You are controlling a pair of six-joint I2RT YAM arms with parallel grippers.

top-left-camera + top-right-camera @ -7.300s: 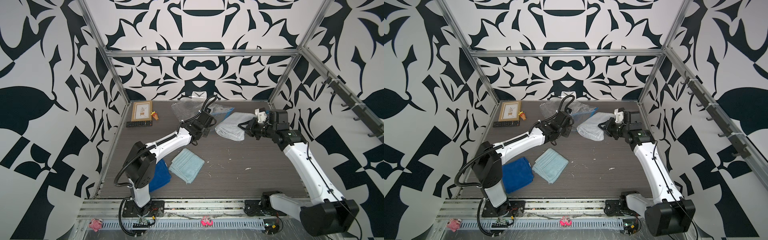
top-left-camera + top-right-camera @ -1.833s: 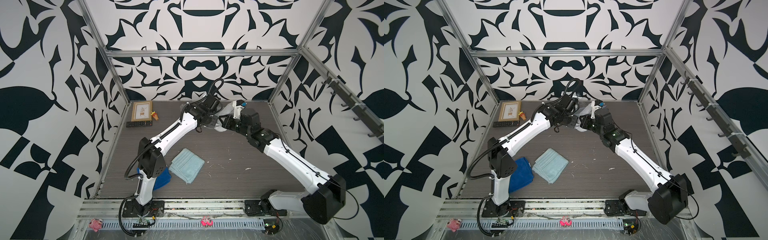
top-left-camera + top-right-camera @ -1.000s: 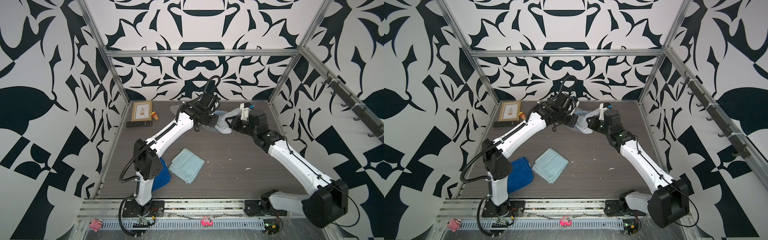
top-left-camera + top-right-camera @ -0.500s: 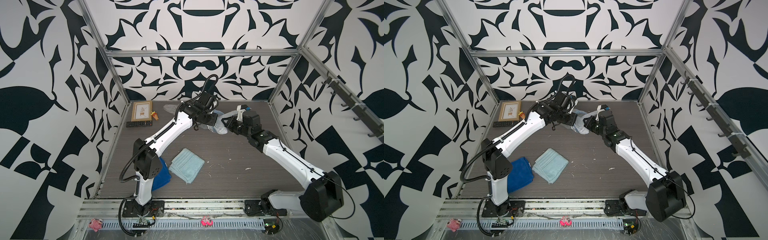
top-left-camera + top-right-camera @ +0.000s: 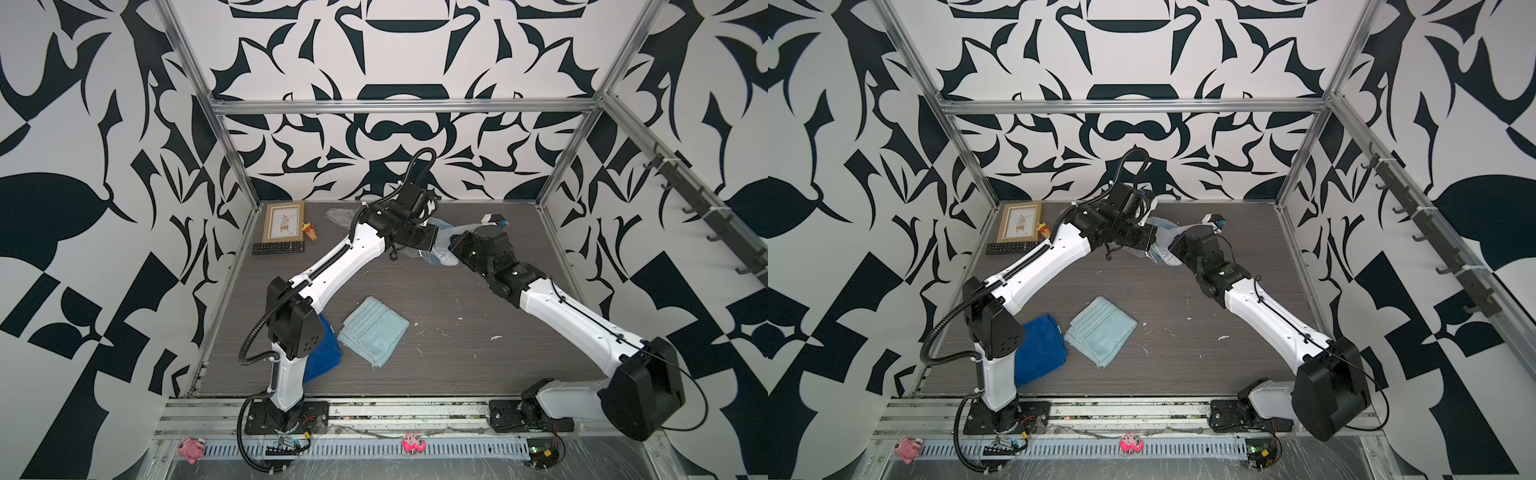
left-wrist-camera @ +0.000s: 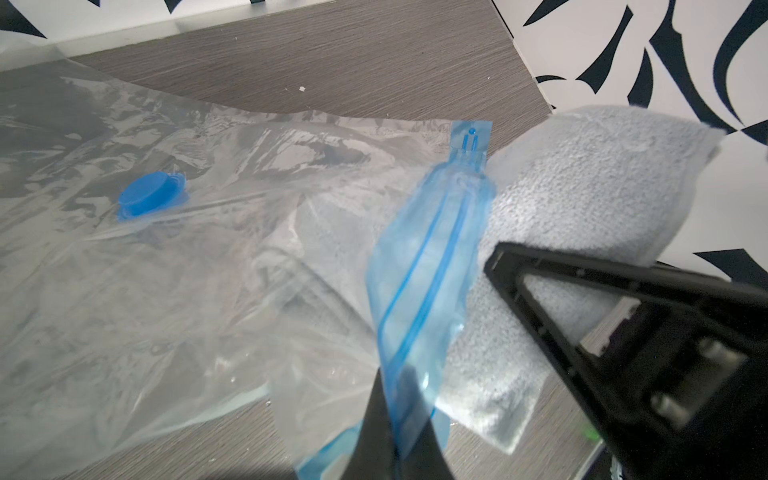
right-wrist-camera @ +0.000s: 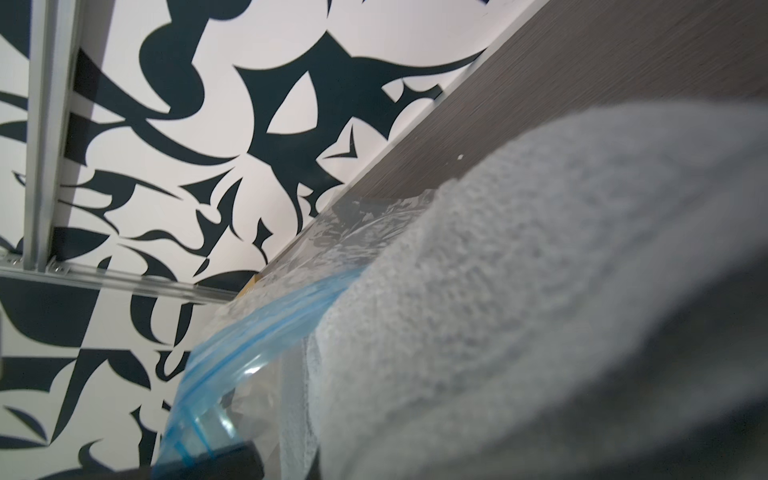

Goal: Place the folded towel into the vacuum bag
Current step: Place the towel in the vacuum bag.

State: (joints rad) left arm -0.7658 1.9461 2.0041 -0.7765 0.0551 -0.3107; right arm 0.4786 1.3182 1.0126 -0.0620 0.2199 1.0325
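Dark wood-grain table (image 5: 457, 353), upper middle of a top view: left tool (image 5: 428, 246) clenched on the zip lip (image 6: 428, 257) of the slippery, limp vacuum bag (image 6: 208, 270), right tool (image 5: 453, 248) grasping the soft, light folded towel (image 6: 582, 187) by its trailing edge, apparently partly inside the mouth.

White walls (image 5: 291, 50) with bold black leaf shapes stand behind and to either side of the left gripper (image 5: 430, 249) and right gripper (image 5: 453, 245). Silver metal bars (image 5: 399, 107) frame them. Below both lies a grey wood-grain floor (image 5: 449, 357). A rail of dark hooks (image 5: 715, 212) lines the wall on the right gripper's side. The light is even.
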